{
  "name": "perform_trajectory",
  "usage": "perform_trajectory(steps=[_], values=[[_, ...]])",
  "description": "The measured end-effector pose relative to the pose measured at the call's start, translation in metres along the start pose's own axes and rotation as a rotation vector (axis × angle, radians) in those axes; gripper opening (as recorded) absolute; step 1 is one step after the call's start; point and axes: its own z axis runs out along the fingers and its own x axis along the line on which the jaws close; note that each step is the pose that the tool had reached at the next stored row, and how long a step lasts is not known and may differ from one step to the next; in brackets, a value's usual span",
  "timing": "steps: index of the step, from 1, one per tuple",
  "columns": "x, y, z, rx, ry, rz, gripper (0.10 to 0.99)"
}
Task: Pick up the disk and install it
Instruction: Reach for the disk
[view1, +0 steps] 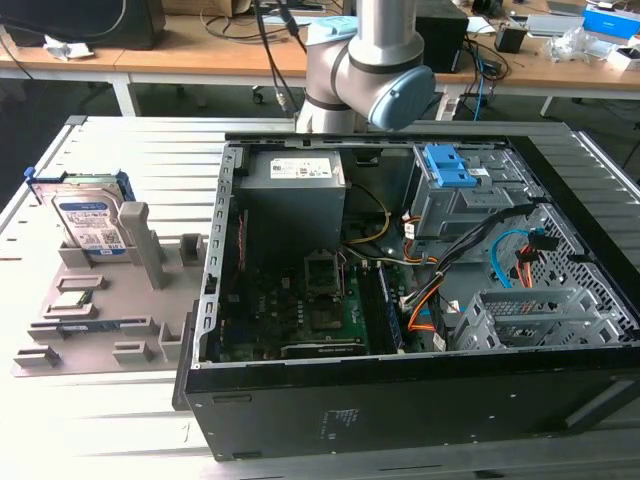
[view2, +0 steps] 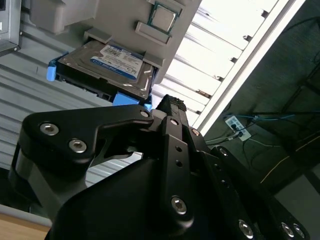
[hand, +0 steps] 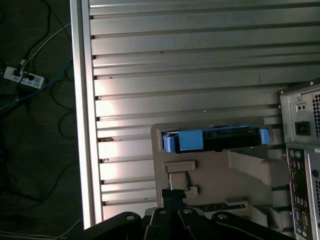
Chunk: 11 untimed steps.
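Your disk (view1: 85, 215) is not in the hand; it stands on edge in a slot at the far end of the grey holder (view1: 112, 318), its white-and-blue label facing the exterior camera and its blue frame showing at both sides. The holder lies on the slatted metal surface (view1: 130, 150), at the exterior view's left of the open case (view1: 400, 410) and right beside it. A small chip (view1: 68, 298) lies flat on the holder, nearer the camera than the disk. You see the arm (view1: 370, 70) beyond the far side of the case. Inside the case, a blue bracket (view1: 450, 165) sits on a grey cage at the far side. In the second wrist view the black hand (view2: 172, 104) fills the foreground, and beyond it you see the disk (view2: 117, 62) in its slot, well apart from the hand, with the chip (view2: 164, 17) further on. In the first wrist view the hand (hand: 172, 197) looks onto the holder (hand: 220, 175), with the disk (hand: 215, 140) seen edge-on as a blue and black bar. The hand touches nothing you can see, and you cannot tell how far open it is.
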Motion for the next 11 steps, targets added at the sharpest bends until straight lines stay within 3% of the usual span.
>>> perform_trajectory(steps=[5,7,11], values=[[0.0123,-0.0009,-0.0003,0.0,0.0,0.0,0.106],[0.0233,-0.0017,-0.0006,0.0,0.0,0.0,0.106],[0.0242,-0.0018,-0.0006,0.0,0.0,0.0,0.106]])
